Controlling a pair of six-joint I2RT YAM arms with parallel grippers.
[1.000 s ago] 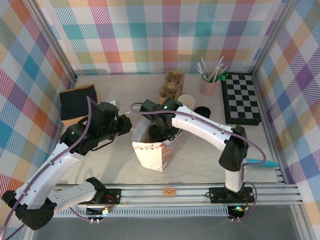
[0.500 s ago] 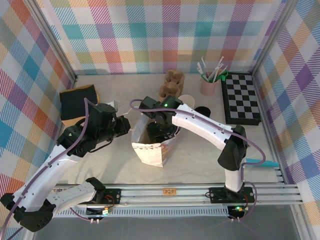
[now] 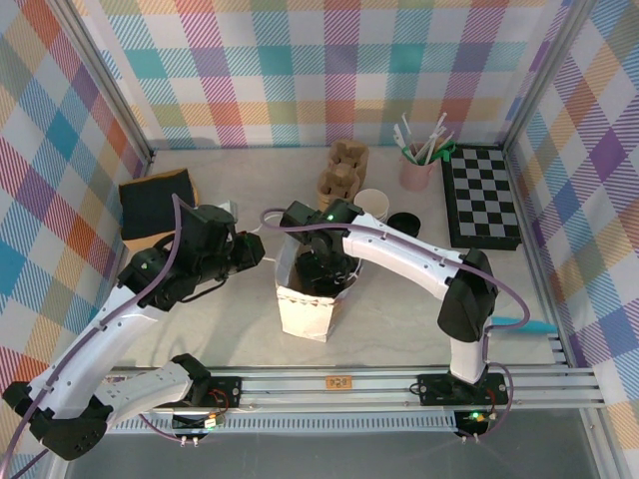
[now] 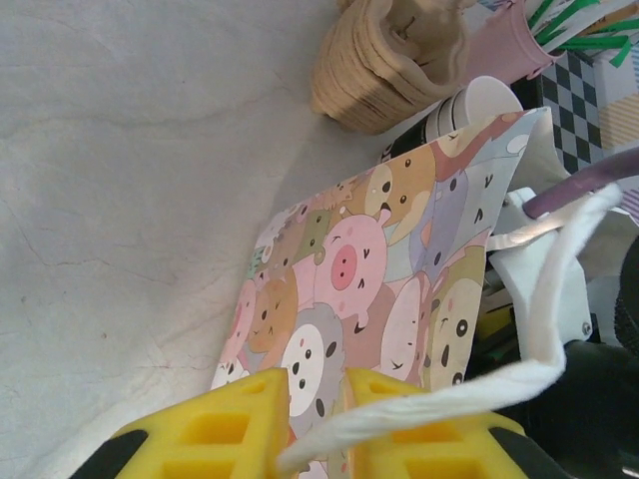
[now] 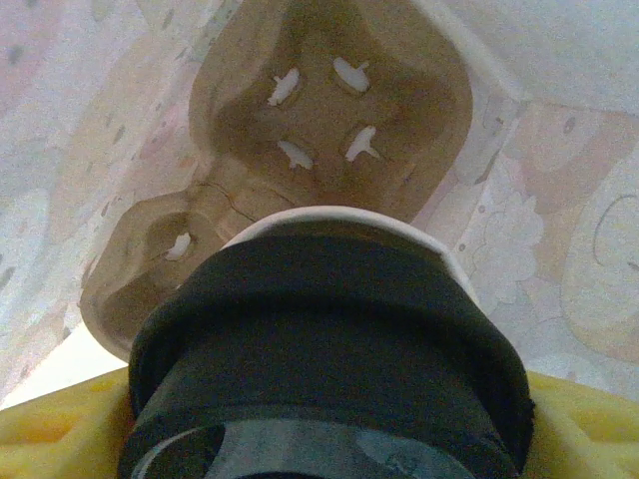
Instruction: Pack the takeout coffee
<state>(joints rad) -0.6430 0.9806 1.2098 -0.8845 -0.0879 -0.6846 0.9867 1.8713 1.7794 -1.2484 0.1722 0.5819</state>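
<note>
The takeout coffee [image 5: 329, 329], a small cup with a black lid and a white rim, sits between the yellow fingers [image 5: 60, 424] of my right gripper [image 5: 324, 439], which is shut on it. It hangs inside the cartoon-animal paper bag [image 3: 308, 311], just above a brown pulp cup carrier [image 5: 329, 110] on the bag's floor. From above, the right gripper [image 3: 321, 267] reaches down into the bag's mouth. My left gripper [image 3: 252, 251] is at the bag's left side. Its jaws [image 4: 318, 391] stand slightly apart, with the bag's white handle [image 4: 539, 339] lying loosely in the gap.
Behind the bag are a stack of pulp carriers [image 3: 341, 170], a stack of white cups [image 3: 371, 202], a loose black lid [image 3: 403, 222] and a pink cup of straws [image 3: 417, 168]. A checkerboard [image 3: 482, 197] lies at the back right. A black pad [image 3: 155, 205] lies at the left.
My left jaws have parted a little around the handle. The bag's mouth has narrowed and the bag stands straighter, slightly to the right. The right gripper stays in the bag.
</note>
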